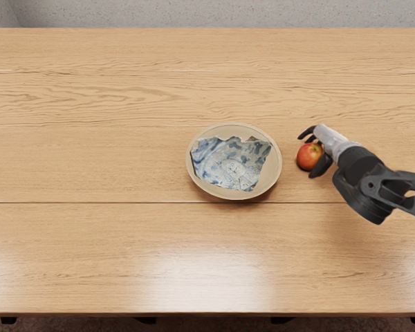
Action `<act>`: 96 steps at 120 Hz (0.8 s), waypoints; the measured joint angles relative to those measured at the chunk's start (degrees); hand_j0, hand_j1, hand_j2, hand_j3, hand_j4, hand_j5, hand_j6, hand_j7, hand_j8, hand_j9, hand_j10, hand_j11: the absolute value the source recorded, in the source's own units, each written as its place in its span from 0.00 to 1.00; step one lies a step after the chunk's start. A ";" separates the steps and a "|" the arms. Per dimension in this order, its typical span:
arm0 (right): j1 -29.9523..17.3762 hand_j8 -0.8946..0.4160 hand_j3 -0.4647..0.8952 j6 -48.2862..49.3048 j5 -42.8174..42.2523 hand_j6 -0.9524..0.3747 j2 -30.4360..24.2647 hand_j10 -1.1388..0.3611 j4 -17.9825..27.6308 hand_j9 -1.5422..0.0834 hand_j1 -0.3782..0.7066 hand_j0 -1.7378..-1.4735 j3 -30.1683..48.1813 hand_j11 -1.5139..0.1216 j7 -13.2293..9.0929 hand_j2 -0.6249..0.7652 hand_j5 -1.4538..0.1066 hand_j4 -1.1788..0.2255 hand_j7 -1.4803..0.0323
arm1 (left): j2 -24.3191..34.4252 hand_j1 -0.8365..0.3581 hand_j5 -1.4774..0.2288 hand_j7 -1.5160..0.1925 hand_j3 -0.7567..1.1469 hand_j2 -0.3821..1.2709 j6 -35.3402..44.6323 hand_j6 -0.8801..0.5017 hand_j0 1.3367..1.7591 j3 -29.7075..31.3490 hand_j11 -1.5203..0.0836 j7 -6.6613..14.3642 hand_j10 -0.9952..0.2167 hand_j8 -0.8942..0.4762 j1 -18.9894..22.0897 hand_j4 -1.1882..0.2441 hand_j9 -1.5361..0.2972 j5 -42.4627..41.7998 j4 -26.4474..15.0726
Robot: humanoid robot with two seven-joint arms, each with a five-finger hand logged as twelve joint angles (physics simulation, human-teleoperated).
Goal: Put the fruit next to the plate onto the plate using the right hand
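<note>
apple [308,156], small, red and yellow, sits on the pale wooden worktop [124,228] beside the round beige blue-patterned plate [271,176]; the right hand [321,149] is at it with fingers still open around it.

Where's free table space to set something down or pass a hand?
Bare table left of the plate, behind it to the far edge, and along the near edge. Crowded only right of the plate: apple and right hand sit close together.

We observe a light wooden table [124,235] with grain running left to right and one seam across its width. Two items rest directly on it: a beige-rimmed, blue-patterned plate [275,166] near the centre, and a red apple [308,156] just beside the plate's right edge.
</note>
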 joint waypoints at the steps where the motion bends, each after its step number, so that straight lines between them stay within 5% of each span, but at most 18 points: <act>1: 0.00 0.41 0.34 -0.01 0.00 0.45 0.08 0.52 0.00 0.67 0.41 0.30 -0.02 0.65 0.00 0.40 0.64 0.59 0.68 | 0.00 0.76 0.69 0.71 0.40 0.26 0.00 0.47 0.76 0.00 0.76 0.00 0.63 0.48 0.00 0.67 0.67 0.00 0.00; 47: -0.06 0.33 0.34 -1.41 0.11 0.37 0.45 0.45 -0.19 0.58 0.53 0.30 -0.26 0.56 -0.10 0.40 0.54 0.51 0.58 | 0.00 0.76 0.69 0.71 0.40 0.26 0.01 0.47 0.76 0.00 0.76 0.00 0.63 0.48 0.00 0.67 0.67 0.01 -0.01; 96: 1.35 0.38 0.34 1.12 4.23 0.40 -1.43 0.34 -0.98 0.43 0.57 0.32 -0.05 0.41 -0.06 0.55 0.39 0.39 0.43 | 0.00 0.76 0.69 0.71 0.40 0.26 -0.01 0.47 0.76 0.00 0.76 0.00 0.63 0.48 0.00 0.67 0.67 0.00 -0.01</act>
